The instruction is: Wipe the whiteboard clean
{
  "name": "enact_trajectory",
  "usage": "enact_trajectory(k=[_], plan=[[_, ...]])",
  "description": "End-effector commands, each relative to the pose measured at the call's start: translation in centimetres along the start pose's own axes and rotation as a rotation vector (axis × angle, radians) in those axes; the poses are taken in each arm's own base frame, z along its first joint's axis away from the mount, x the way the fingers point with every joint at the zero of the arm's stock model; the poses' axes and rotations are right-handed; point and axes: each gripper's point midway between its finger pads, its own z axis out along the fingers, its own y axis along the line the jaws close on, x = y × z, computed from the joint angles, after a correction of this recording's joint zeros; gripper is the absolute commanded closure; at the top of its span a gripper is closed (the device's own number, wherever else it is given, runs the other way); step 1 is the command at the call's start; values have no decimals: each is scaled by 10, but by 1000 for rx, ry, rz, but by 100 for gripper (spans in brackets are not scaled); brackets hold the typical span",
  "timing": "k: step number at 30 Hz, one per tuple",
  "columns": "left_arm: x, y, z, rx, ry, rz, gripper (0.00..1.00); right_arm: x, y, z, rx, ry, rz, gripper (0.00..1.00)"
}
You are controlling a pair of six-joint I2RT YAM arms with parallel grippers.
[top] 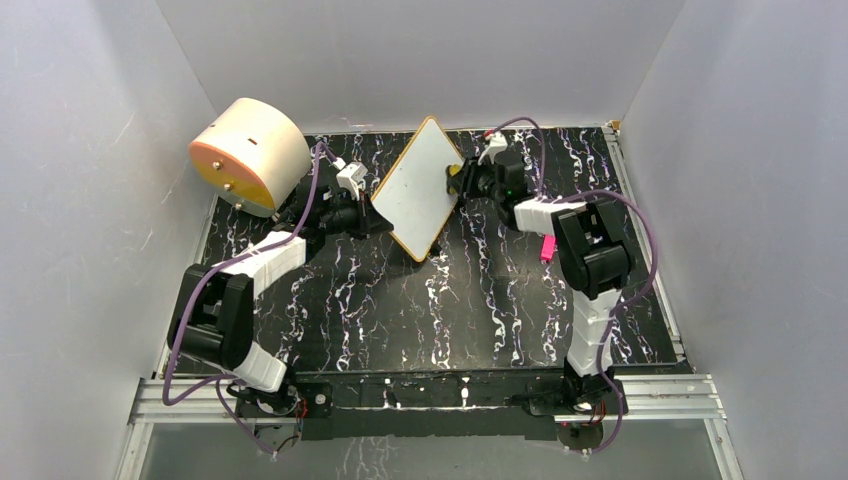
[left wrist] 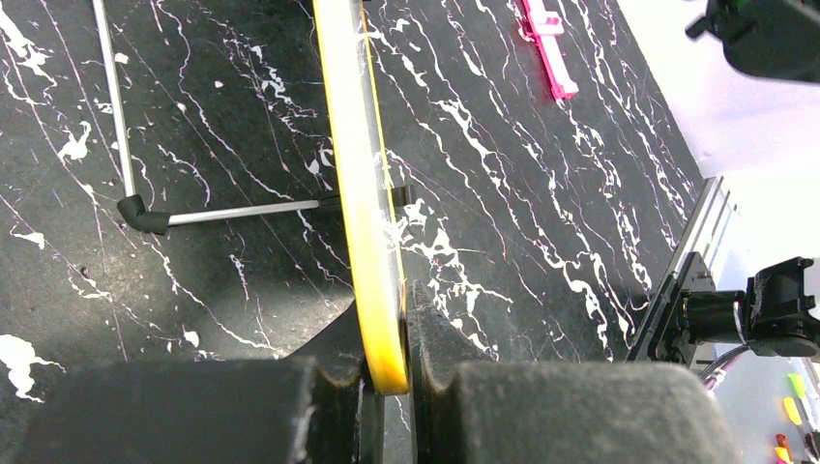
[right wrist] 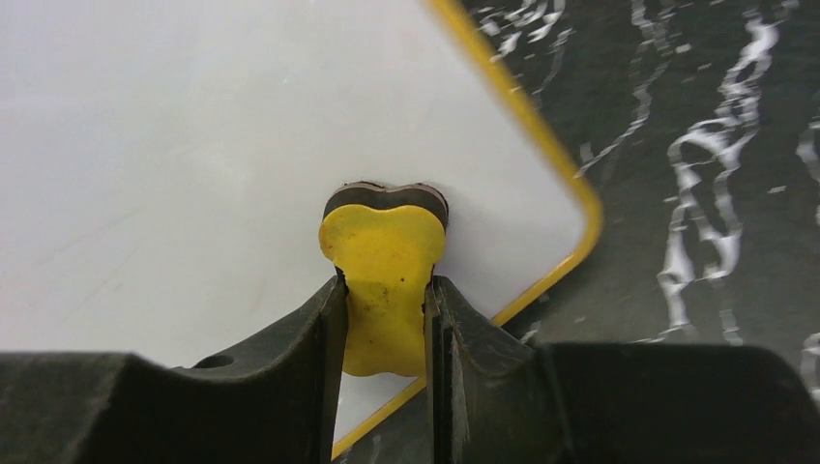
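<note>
Slippage is what we fear: our left pincer (left wrist: 387, 372) clamps only the thin frame of the whiteboard (top: 415, 190), held tilted over the counter (top: 480, 300), while our right pincer (right wrist: 385, 309) grips a yellow eraser (right wrist: 385, 256) against its face; hard rubbing could twist it loose.

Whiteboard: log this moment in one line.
left gripper shut on whiteboard edge | right gripper shut on eraser | eraser against whiteboard face | no writing visible
</note>
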Motion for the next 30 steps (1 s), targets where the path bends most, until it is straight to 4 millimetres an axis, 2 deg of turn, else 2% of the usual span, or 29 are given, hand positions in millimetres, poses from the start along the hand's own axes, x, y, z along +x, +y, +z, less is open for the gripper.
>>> enact_trajectory(k=[1,3,5,10,20,25,30], plan=[[46,-11,1,67,164,-44,100,-19,-42,14,67,-31,19,84],[46,-11,0,67,166,-41,100,-23,-55,19,73,-23,25,84],[46,-11,0,66,169,-40,100,-25,-59,24,69,-11,13,83],[45,-11,1,61,163,-43,100,-26,-42,24,17,11,-16,83],[40,-12,2,67,146,-56,100,12,26,3,-94,46,-117,83],[41,-12,2,65,143,-59,100,37,59,-7,-126,74,-156,83],[42,-12,2,62,139,-67,100,67,90,-26,-176,94,-155,83]])
